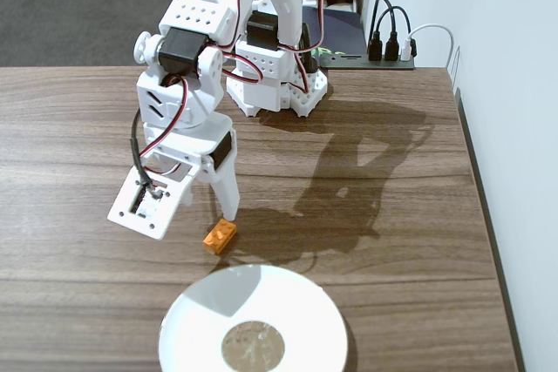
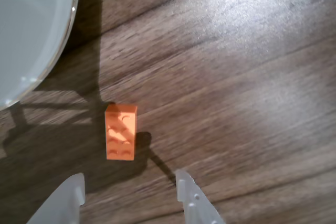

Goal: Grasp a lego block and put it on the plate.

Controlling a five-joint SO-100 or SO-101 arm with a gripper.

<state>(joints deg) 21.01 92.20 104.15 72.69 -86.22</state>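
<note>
Lego block (image 2: 121,131) lies at 12 o'clock from the wide-open, empty gripper (image 2: 128,195) in the wrist view, long side pointing 12 to 6, apart from the fingers.

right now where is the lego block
In the fixed view the lego block lies on the table, just above the plate, beside the open pincer.

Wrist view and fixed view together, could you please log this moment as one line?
phase: approach | gripper: open, above table | brick: on table, ungrasped, ahead of fingertips | plate: empty, near brick
</note>
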